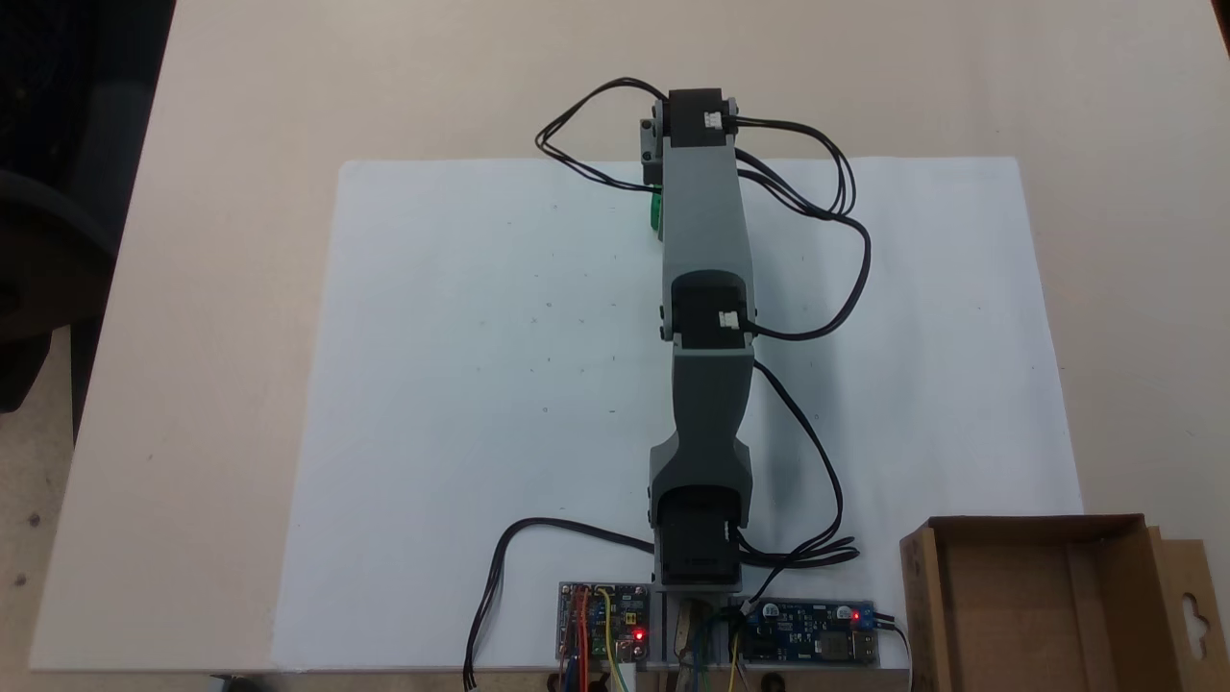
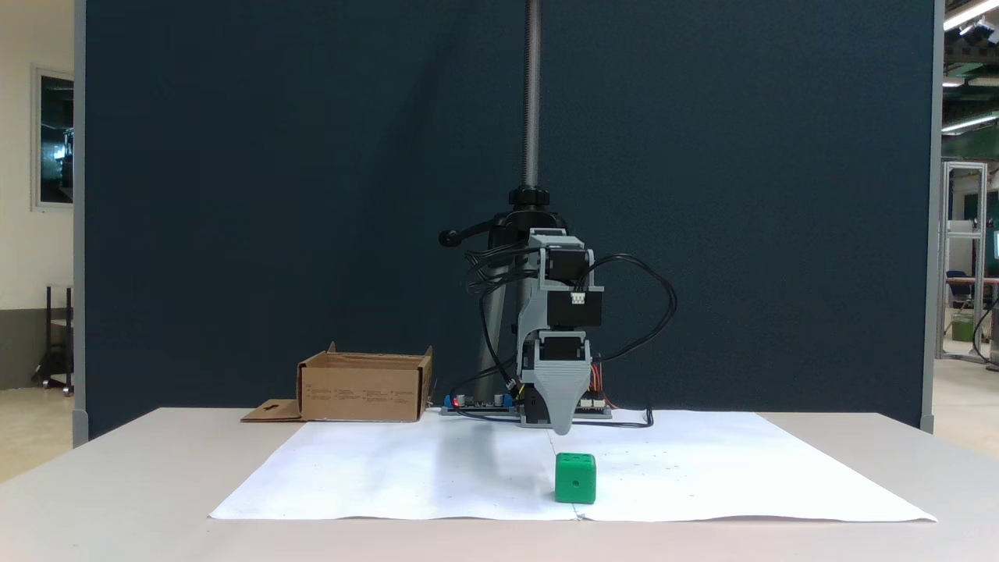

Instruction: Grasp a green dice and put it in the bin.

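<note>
Risks at this moment, which you should weigh before descending, are a matter of judgement: the small bright green cube with dark recessed pips, the green dice (image 2: 576, 478), sits on the white paper sheet (image 2: 437, 468) near its front edge in the front-facing fixed view, while the grey plastic gripper (image 2: 560, 428) hangs above and a little behind it, tip pointing down. You see a single tapered tip there, so whether the claw is wide or narrow cannot be told. In the top-down fixed view the grey arm (image 1: 706, 288) covers almost all of the dice (image 1: 656, 210), leaving a green sliver at its left side, so you cannot judge alignment from above; a descent slightly off-centre could push the cube along the smooth paper or tip it rather than straddle it. The brown corrugated cardboard box, the bin (image 1: 1047, 605), stands well apart beside the arm's base, so a weak pinch could drop the cube during the long carry, and its upright walls could catch a low transfer. Count: one dice, one bin, one arm, one paper sheet, two circuit boards (image 1: 603, 620) at the base.
</note>
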Robot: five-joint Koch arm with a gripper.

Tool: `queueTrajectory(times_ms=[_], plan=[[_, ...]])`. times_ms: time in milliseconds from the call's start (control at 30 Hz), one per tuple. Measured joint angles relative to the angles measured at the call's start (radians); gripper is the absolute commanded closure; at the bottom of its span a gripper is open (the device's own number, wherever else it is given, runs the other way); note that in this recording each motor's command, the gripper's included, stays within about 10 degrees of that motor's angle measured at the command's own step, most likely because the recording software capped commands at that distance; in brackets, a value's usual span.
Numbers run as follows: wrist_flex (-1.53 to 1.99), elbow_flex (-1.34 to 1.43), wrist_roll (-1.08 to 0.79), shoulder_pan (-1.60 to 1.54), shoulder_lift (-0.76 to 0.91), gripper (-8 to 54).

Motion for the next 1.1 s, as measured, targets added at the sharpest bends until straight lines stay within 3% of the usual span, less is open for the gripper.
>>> queueTrajectory(times_ms=[400,1100], plan=[[0.0,-0.11,0.112,-0.044,-0.094,4.3],[-0.018,-0.15,0.114,-0.057,-0.221,5.8]])
